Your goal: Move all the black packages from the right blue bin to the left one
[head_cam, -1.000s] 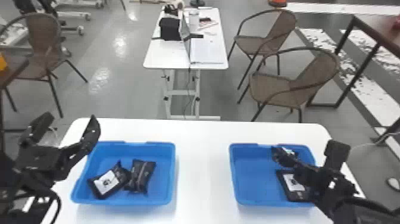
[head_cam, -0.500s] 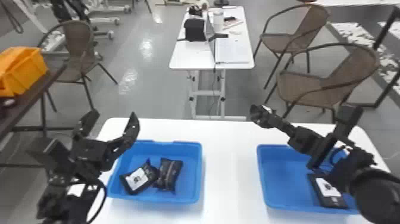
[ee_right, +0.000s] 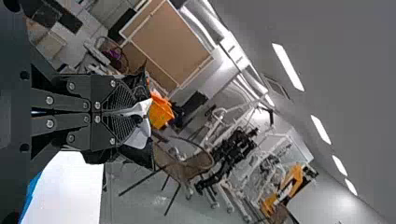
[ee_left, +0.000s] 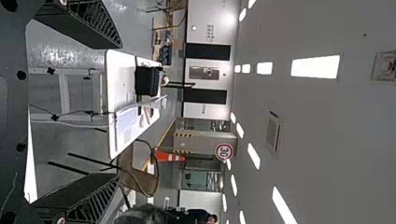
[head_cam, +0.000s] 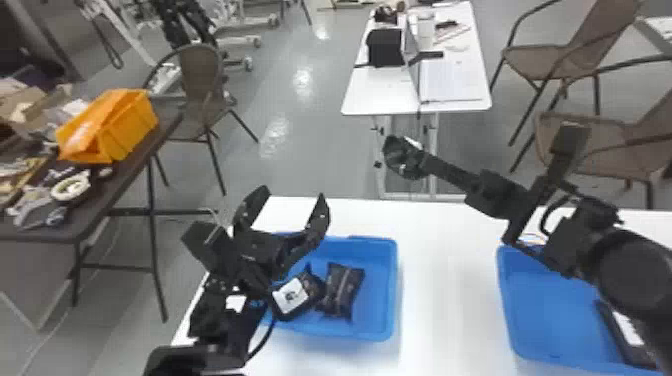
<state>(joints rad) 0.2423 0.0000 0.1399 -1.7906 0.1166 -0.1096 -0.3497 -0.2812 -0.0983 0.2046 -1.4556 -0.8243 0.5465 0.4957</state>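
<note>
High over the table between the bins, my right gripper (head_cam: 426,162) is shut on a black package (head_cam: 400,159). In the right wrist view, the right gripper (ee_right: 133,114) pinches the package (ee_right: 145,154) by its pale, crumpled part. My left gripper (head_cam: 292,202) stands open above the back left of the left blue bin (head_cam: 375,305); the left wrist view has that gripper (ee_left: 120,111) with its fingers wide apart. Two packages, one with a white label (head_cam: 291,296) and a darker one (head_cam: 342,290), lie side by side in this bin. A labelled package (head_cam: 631,332) lies in the right blue bin (head_cam: 550,310), partly behind my right arm.
The white table (head_cam: 445,280) separates the bins. A dark side table (head_cam: 125,170) with an orange crate (head_cam: 107,125) stands at the far left. Behind are another white table (head_cam: 380,95) and brown chairs (head_cam: 200,95).
My right gripper has lifted the package out of the right bin and carried it left. The head view has turned left. My left gripper, still open, has shifted right over the left bin.
</note>
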